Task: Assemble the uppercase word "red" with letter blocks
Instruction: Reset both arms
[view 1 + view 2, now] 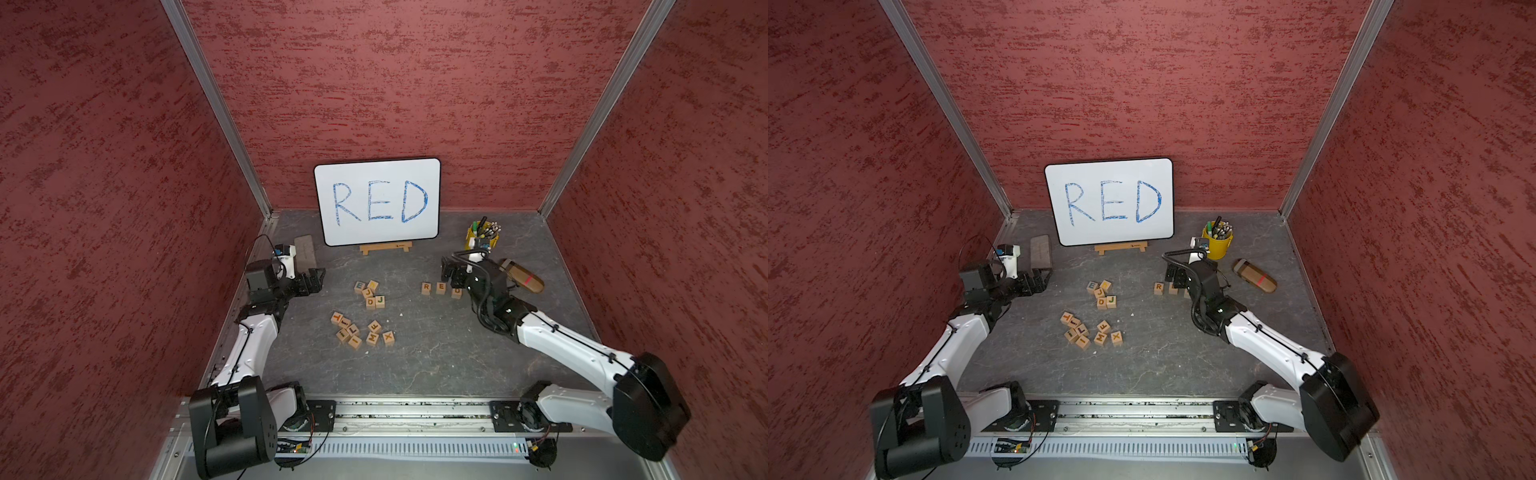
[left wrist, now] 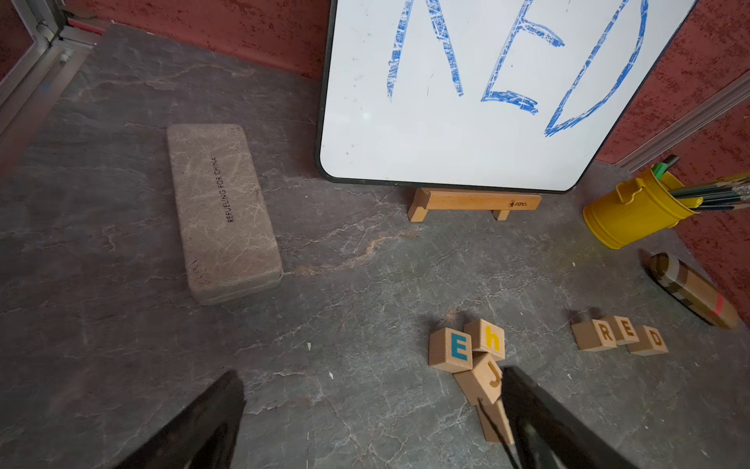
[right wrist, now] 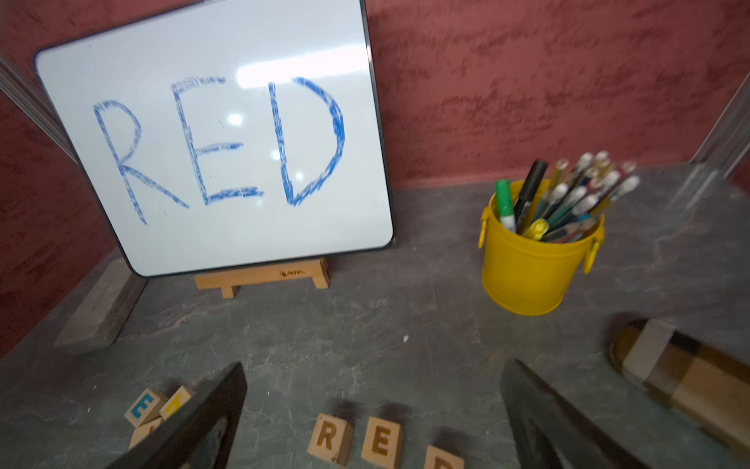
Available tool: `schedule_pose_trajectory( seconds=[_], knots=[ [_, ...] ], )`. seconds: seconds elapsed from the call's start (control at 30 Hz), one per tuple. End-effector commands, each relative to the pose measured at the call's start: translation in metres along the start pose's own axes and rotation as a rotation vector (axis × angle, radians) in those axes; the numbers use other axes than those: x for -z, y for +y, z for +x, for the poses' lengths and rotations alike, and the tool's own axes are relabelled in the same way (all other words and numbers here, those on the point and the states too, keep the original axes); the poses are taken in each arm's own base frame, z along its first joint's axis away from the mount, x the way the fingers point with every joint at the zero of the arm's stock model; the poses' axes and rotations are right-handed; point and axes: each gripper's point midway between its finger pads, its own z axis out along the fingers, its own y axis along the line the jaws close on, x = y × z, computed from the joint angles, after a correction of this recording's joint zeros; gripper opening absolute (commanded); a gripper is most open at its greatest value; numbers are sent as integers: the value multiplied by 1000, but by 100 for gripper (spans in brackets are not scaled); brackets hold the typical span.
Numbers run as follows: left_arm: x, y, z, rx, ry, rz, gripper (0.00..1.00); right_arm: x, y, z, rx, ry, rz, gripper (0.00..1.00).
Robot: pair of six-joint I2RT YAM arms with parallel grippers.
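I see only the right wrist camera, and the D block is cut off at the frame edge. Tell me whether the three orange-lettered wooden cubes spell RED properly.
Observer: They do. In the left wrist view the pale wooden cube printed with an orange-red R, the E cube and the D cube read RED, with D slightly off the others' line.
Operator: Report the left gripper.
Observer: The left gripper is open and empty, near the grey rectangular case.
Operator: List spare blocks I cannot see.
Observer: A cluster of pale wooden cubes, including T, M and X, lies nearer the robot's base.
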Motion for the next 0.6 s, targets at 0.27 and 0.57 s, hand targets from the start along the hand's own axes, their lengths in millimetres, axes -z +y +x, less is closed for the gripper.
schedule_pose_trajectory(
  seconds=[0.27, 0.57],
  knots=[
    [-25, 21, -21, -78, -311, -56, 100, 56, -81, -31, 52, -302, 228, 99],
    [-50, 12, 1, -179, -279, -82, 100, 76, -159, 8, 59, -343, 428, 99]
  ],
)
